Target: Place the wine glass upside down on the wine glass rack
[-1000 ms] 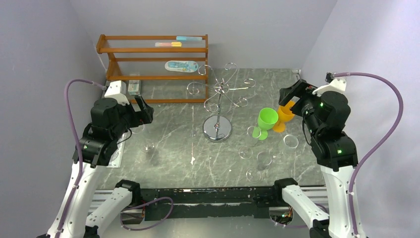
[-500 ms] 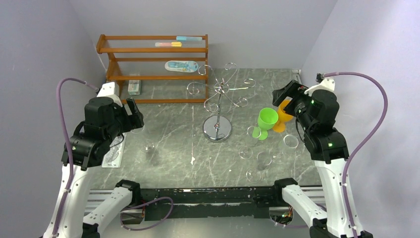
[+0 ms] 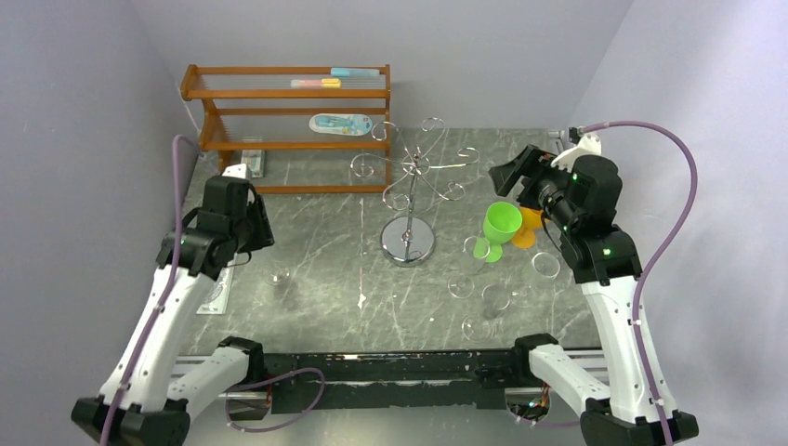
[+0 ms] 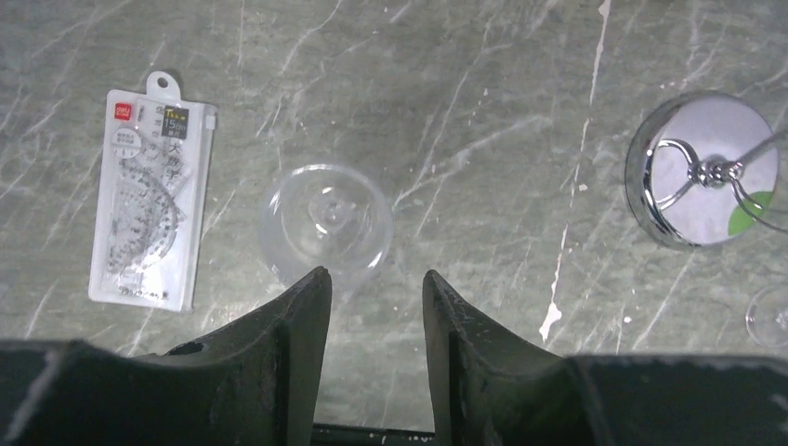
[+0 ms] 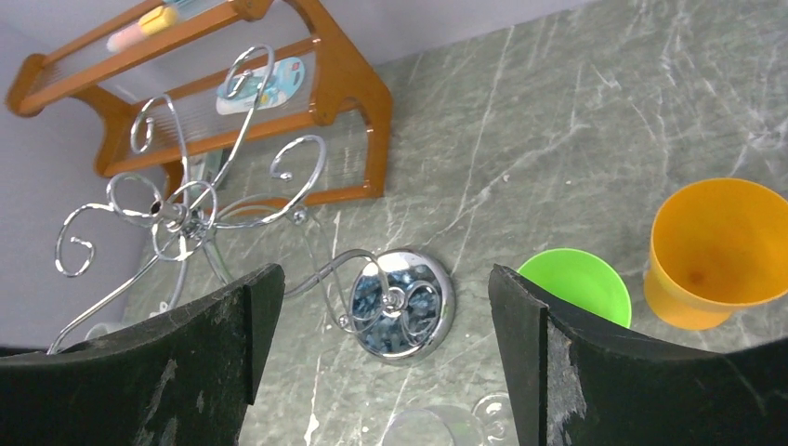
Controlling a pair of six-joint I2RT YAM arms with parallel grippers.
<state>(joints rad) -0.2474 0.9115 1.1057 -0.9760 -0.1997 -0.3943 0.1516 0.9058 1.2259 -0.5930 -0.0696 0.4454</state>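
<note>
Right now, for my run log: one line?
left gripper open, near clear wine glass | right gripper open, empty, facing shiny chrome wire glass rack | no glass hung

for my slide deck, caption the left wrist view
Open left gripper above a clear wine glass, chrome rack base at right.

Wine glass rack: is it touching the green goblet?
Apart. The top view shows a gap between the base of the wine glass rack and the green goblet; no wire arm reaches it.
</note>
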